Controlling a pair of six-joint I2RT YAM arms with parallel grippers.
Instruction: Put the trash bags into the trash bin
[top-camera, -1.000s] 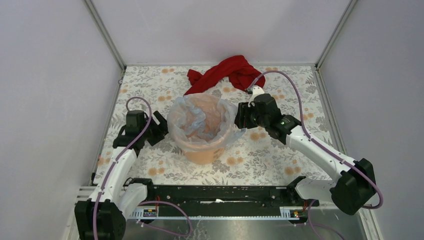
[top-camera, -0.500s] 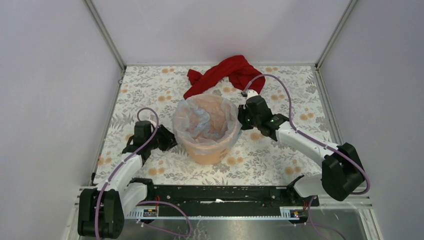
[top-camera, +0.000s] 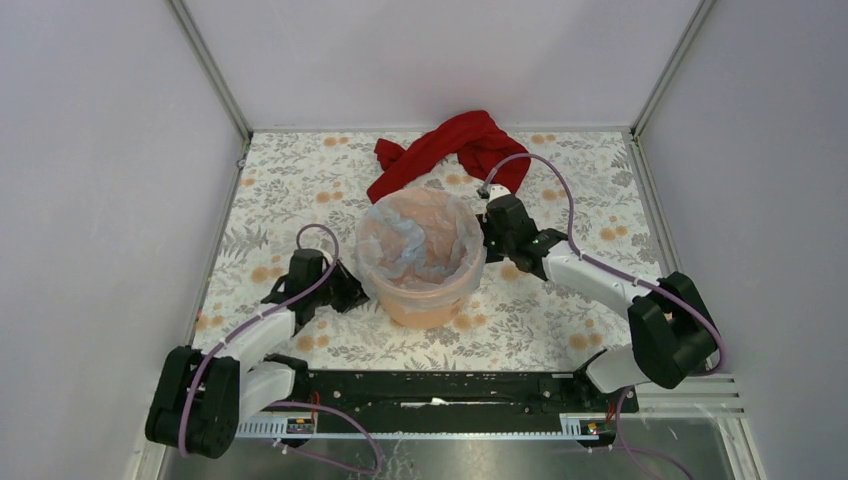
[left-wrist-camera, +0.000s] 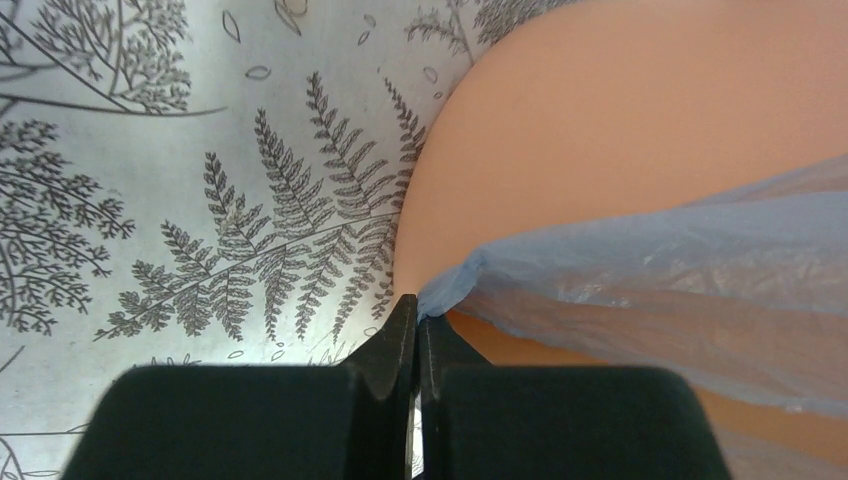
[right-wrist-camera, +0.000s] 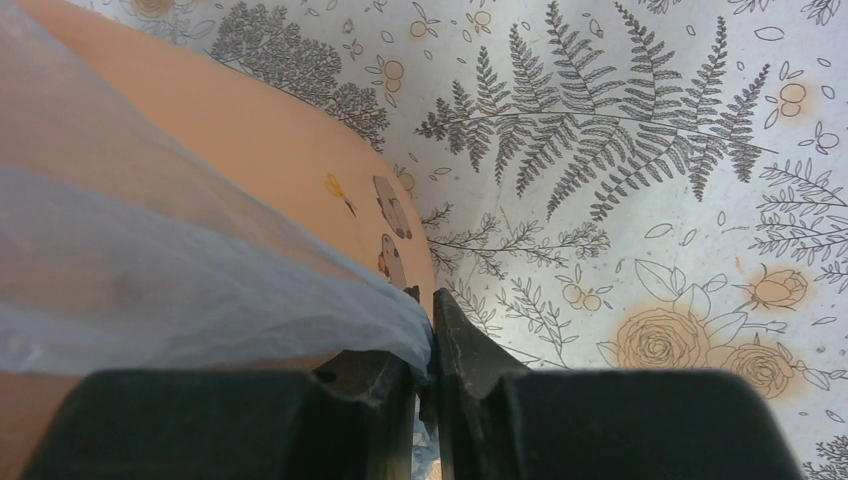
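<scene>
The trash bin (top-camera: 428, 300) is a round orange bucket standing mid-table. A thin pale blue trash bag (top-camera: 415, 232) lines it, its film folded over the rim. My left gripper (top-camera: 352, 293) sits low against the bin's left wall. In the left wrist view its jaws (left-wrist-camera: 418, 312) are shut on a pointed corner of the bag (left-wrist-camera: 650, 270) beside the orange wall (left-wrist-camera: 600, 110). My right gripper (top-camera: 488, 240) is at the bin's right rim. In the right wrist view it (right-wrist-camera: 428, 318) is shut on the bag's edge (right-wrist-camera: 180, 290), with film bunched between the jaws, next to the bin (right-wrist-camera: 250, 140).
A crumpled red cloth (top-camera: 455, 145) lies at the back of the floral table cover (top-camera: 560, 310), just behind the bin. Grey enclosure walls and metal posts ring the table on three sides. The arms' base rail runs along the near edge.
Both arms have come in and down against the bin. The left gripper has closed on the bag's edge. The bag's film now sits tighter over the rim.
</scene>
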